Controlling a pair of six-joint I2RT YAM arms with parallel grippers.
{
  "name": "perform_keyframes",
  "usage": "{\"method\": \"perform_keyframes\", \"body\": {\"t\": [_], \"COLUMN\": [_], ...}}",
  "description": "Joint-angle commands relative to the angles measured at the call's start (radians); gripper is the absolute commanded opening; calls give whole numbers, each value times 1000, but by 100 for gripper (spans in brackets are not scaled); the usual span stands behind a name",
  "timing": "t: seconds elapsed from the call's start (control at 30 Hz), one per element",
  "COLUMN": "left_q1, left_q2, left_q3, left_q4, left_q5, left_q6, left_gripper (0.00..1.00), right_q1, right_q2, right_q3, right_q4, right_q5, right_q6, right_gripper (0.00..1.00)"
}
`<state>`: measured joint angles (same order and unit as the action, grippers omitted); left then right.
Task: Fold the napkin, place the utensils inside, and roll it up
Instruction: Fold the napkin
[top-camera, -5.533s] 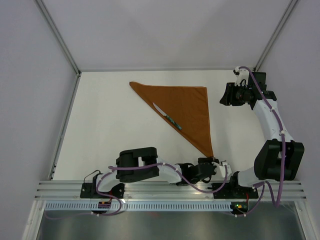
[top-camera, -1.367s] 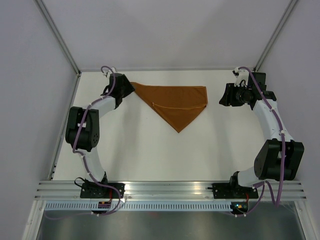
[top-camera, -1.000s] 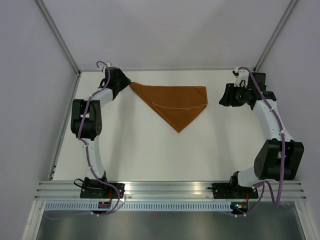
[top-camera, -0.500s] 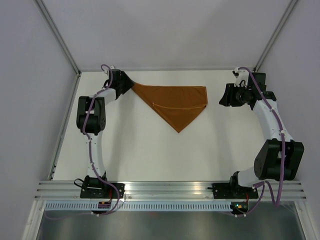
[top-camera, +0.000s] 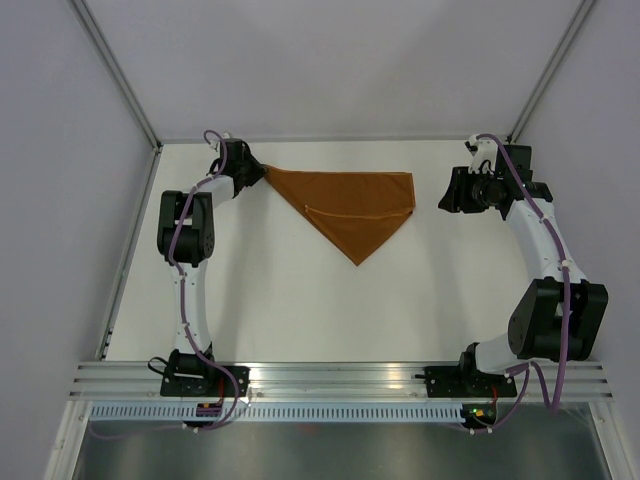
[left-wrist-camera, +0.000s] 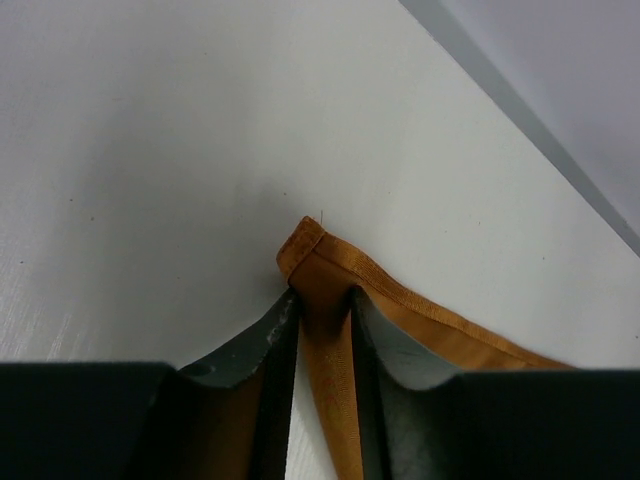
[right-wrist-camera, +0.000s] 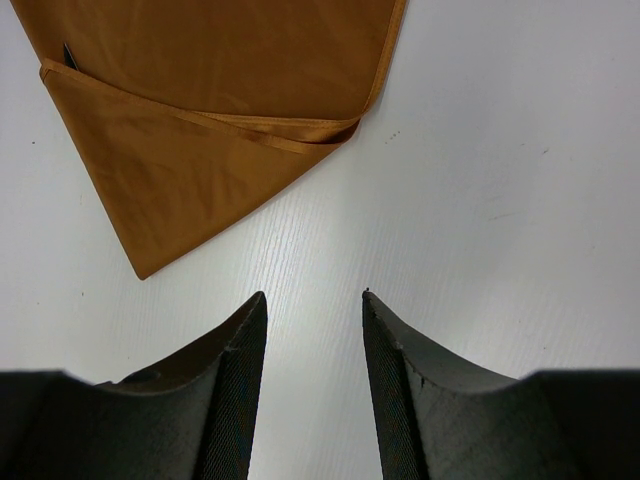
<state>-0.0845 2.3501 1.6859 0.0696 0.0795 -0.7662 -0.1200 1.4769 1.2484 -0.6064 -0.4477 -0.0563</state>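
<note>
White table top (top-camera: 300, 300), matte, evenly lit, extends beneath the left gripper (top-camera: 262, 171) and right gripper (top-camera: 446, 196). Pale grey walls (top-camera: 330, 60) stand beyond both. Aluminium post (top-camera: 115, 72) rises behind the left gripper. Slotted rail (top-camera: 340, 375) lies well nearer than both.

In the top view the left gripper (top-camera: 256, 172) sits at the napkin's (top-camera: 352, 205) far left corner. Its own wrist covers the fingers there, so we cannot read them. From the left wrist we see only that corner. The rest of the cloth runs off the bottom and right edges, and the bases of the fingers (left-wrist-camera: 275, 340) are cut off below. The right wrist picture loses the napkin's upper part past its top edge. A dark sliver (right-wrist-camera: 68, 55) shows at the fold's left end, too small for us to name. Whatever lies under the folded flap is covered in every view.
</note>
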Motion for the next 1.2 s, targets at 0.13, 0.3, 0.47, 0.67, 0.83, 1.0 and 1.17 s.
{"method": "perform_keyframes", "body": {"t": [0.13, 0.3, 0.47, 0.67, 0.83, 1.0, 1.17], "left_q1": [6, 5, 3, -6, -12, -27, -66], "left_q2": [5, -34, -104, -143, -193, -251, -267], "left_q3": [26, -35, -169, -218, -300, -383, -391], "left_q4": [15, 148, 376, 542, 627, 742, 803], "left_q5": [16, 74, 206, 368, 387, 431, 568], "left_q6": [-25, -10, 10, 15, -4, -28, -22], "left_gripper": [21, 10, 3, 2, 2, 2, 2], "right_q1": [-3, -3, -3, -3, -3, -3, -3], "right_q2": [3, 5, 6, 10, 6, 6, 6], "right_q3": [2, 2, 2, -1, -1, -3, -4], "right_q4": [2, 2, 4, 5, 5, 7, 7], "right_q5": [-2, -2, -2, 0, 1, 3, 3], "right_q6": [3, 1, 3, 1, 4, 7, 7], "right_gripper": [49, 49, 49, 49, 49, 49, 49]}}
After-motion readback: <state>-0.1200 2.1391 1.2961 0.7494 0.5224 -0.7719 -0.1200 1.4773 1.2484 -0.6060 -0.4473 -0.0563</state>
